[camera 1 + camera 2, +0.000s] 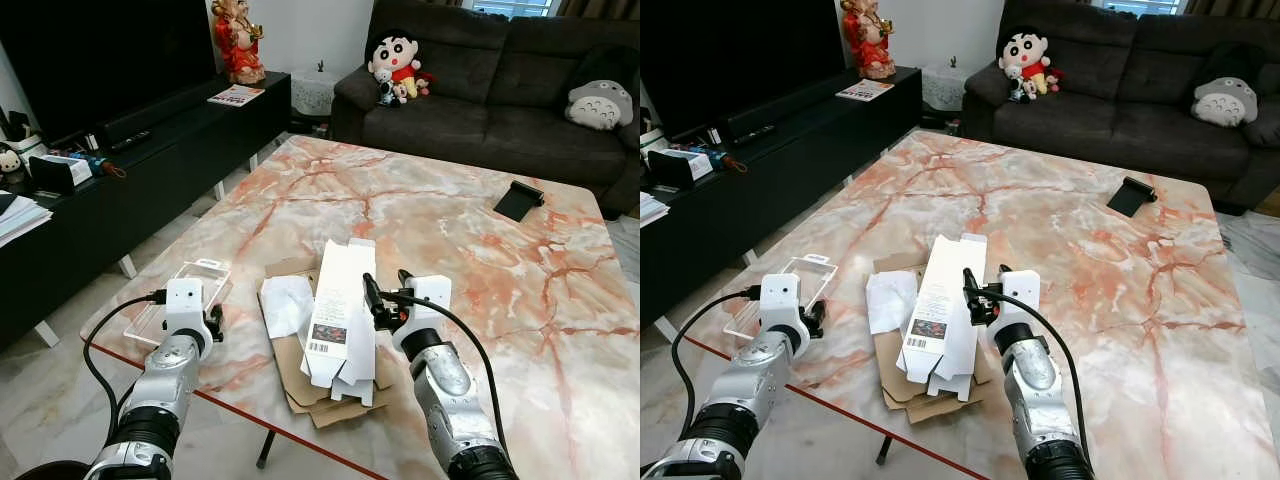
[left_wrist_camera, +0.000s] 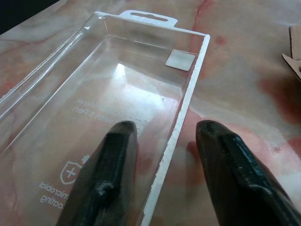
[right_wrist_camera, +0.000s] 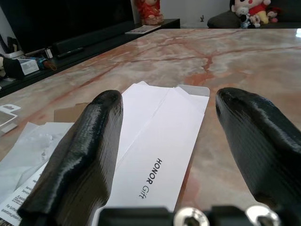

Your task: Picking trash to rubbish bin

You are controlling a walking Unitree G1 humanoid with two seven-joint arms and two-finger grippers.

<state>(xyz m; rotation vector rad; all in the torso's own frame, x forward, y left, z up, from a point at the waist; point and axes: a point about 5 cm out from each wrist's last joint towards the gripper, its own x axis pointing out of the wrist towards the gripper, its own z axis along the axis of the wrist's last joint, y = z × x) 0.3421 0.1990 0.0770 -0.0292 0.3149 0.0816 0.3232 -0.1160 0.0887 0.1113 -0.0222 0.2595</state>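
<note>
Clear plastic tray [image 2: 108, 108] at the bench's [image 1: 480, 250] near left corner, long axis running away from the robot, one long rim between the parted fingers of the left end effector [image 2: 162, 155]; right end effector [image 3: 164, 155], spread wide, over the flattened white carton [image 1: 340, 310].

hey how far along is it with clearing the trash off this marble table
Nothing looks done: every piece is on the marble table. In hand: the left gripper is open, straddling the rim of the clear plastic package, and the right gripper is open over the flattened white box. Left: grasping both, plus the white paper and brown cardboard, then carrying them to a bin.
</note>
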